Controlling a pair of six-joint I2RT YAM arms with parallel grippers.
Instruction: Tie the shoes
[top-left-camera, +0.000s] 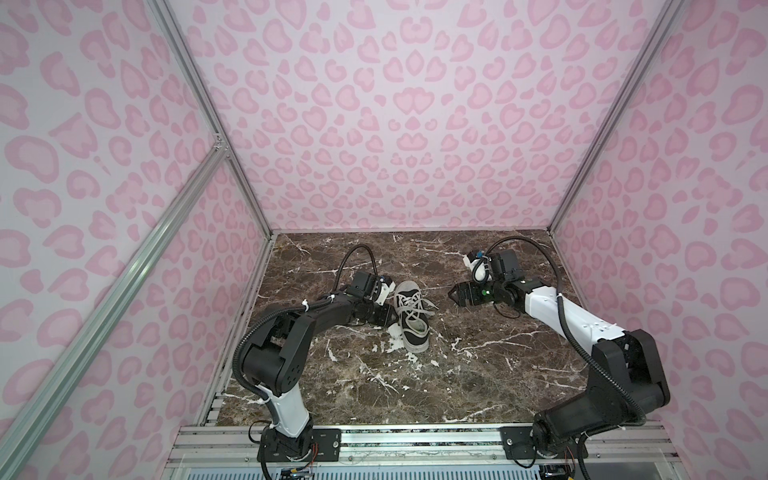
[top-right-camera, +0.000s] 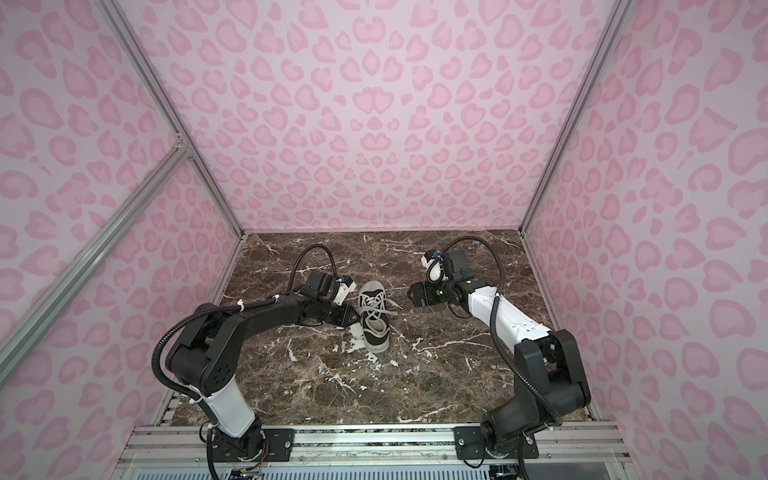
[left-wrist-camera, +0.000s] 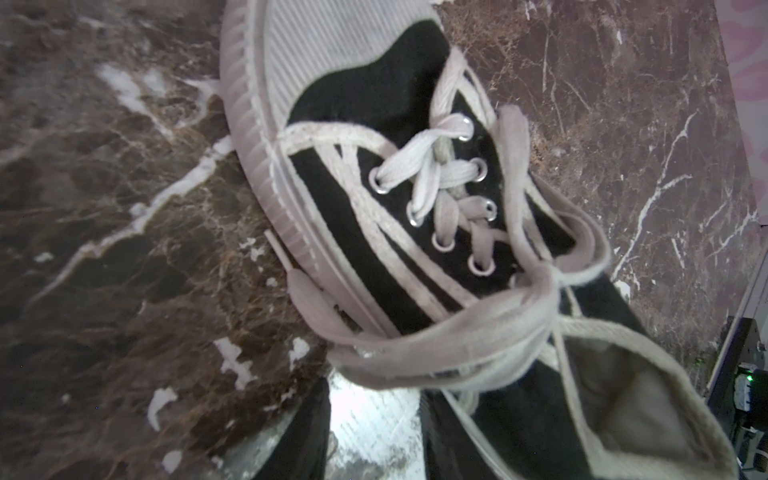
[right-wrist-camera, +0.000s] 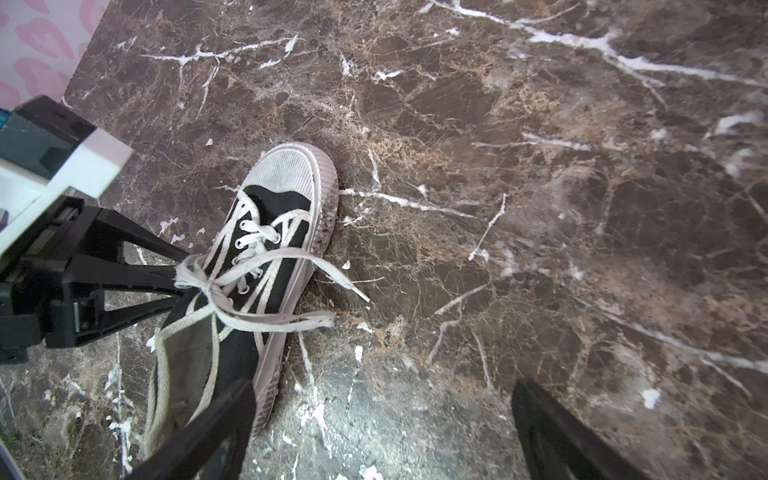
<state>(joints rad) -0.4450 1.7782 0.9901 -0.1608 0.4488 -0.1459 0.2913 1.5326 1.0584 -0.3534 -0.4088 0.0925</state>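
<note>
Brown marble tabletop (top-left-camera: 457, 374) veined with white was seen beneath both arms, enclosed by walls (top-left-camera: 395, 124) printed with pink blotches. The sneaker (top-left-camera: 409, 316) was set upright on its sole, left of the middle, with its white toe cap turned away from the arm bases. The left gripper (top-left-camera: 392, 319) was placed against the shoe's left side. In the right wrist view its fingers (right-wrist-camera: 124, 274) were drawn in around a gathered bight of the laces (right-wrist-camera: 195, 272) beside the crossing. A gap was shown between them in the left wrist view, so it could not be told whether the lace was pinched. The right gripper (top-left-camera: 452, 294) was held above the marble well apart from the shoe, with its jaws spread wide and nothing between them.

The step in hand was judged to be the taking of the left strand. It would be done well if only lace, not canvas or tongue, were caught between the pads close to the crossing. The pull would best be kept light so that the sneaker was not dragged. The two free ends (right-wrist-camera: 330, 322), draped over the right side onto the marble, were judged the right gripper's likely target.

No brand, label or legible writing could be made out on the shoe or elsewhere.
</note>
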